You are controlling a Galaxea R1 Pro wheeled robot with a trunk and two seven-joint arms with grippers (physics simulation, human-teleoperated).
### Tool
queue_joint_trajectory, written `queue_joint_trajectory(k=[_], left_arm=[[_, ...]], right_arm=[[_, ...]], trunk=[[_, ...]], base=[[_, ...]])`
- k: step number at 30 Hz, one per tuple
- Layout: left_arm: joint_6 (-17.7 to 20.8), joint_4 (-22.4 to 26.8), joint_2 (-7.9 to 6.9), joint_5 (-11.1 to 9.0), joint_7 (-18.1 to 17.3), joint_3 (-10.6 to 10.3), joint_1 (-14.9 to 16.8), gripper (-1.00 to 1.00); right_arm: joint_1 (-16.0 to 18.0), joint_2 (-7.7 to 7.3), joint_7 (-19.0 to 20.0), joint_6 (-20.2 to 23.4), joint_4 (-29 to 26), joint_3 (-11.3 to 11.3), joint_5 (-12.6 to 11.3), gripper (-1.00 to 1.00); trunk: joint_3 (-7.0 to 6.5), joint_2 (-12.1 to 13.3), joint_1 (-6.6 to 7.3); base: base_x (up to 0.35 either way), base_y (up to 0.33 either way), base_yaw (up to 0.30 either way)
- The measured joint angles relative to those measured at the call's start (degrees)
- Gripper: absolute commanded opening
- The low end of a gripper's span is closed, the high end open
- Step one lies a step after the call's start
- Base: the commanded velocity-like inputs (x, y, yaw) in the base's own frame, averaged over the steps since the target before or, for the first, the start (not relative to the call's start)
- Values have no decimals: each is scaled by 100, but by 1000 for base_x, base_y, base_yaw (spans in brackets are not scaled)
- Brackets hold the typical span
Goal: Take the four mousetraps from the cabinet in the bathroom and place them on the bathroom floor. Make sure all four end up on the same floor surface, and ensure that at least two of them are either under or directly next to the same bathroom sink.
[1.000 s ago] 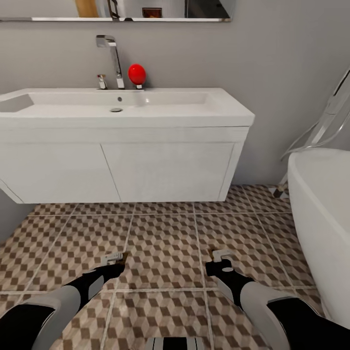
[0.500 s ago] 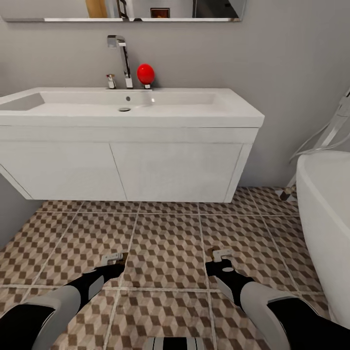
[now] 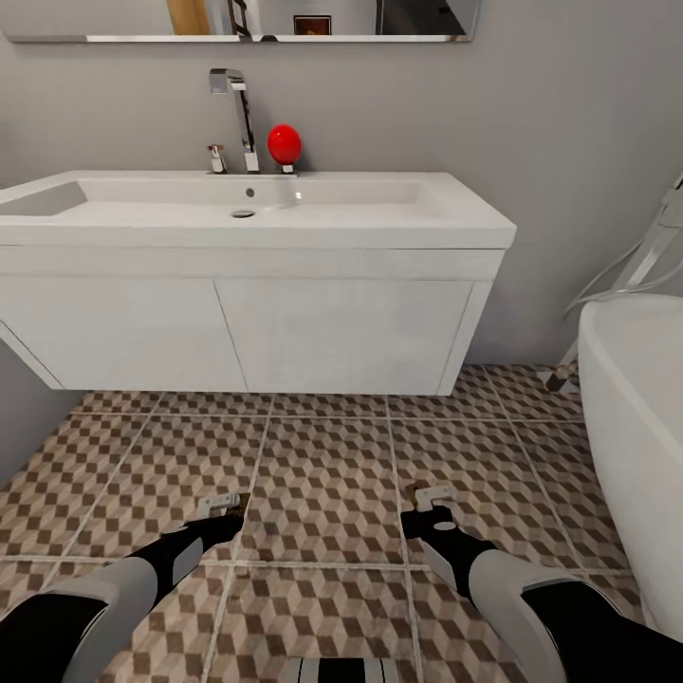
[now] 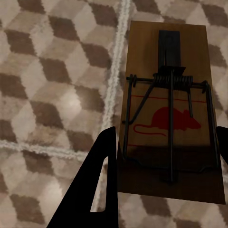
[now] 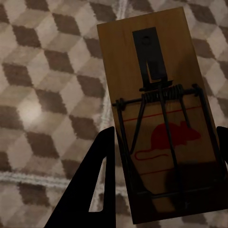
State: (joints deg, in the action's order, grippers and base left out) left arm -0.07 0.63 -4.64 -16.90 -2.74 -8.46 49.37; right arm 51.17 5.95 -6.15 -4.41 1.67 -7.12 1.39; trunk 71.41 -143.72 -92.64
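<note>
Holding one trap each, both grippers hover low over the floor (image 3: 323, 474) in the lower part of the head frame. The left gripper (image 3: 226, 503) pinches a trap (image 4: 170, 114) between its fingers, and the right gripper (image 3: 429, 497) pinches another (image 5: 164, 114) the same way — each board clamped by its long edges, spring bar and red mouse print facing the wrist camera, tiles beyond. Carried flat like this, they look ready to be set down. The sink (image 3: 256, 204) spans the upper left and centre, its vanity hanging clear of the floor — open tile beneath it and in front. The bathtub (image 3: 636, 427) crowds the right edge, so room is tighter for the right arm.
</note>
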Motion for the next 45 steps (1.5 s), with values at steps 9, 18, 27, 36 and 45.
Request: queue_joint_trajectory(k=[9,18,27,36,45], left_arm=[[0,0,0,0,0,2,0,-100],[0,0,0,0,0,0,0,-100],[0,0,0,0,0,3,0,-100],[0,0,0,0,0,1,0,-100],[0,0,0,0,0,6,0,-100]], right_arm=[[0,0,0,0,0,0,0,-100],[0,0,-6,6,0,0,0,-100],[0,0,-9,14,0,3,0,-100],[0,0,-2,4,0,0,0,-100],[0,0,-4,18,0,-4,0,-100]], trunk=[[0,0,0],[0,0,0],[0,0,0],[0,0,0],[0,0,0]], base=[[0,0,0],[0,0,0],[0,0,0],[0,0,0],[0,0,0]])
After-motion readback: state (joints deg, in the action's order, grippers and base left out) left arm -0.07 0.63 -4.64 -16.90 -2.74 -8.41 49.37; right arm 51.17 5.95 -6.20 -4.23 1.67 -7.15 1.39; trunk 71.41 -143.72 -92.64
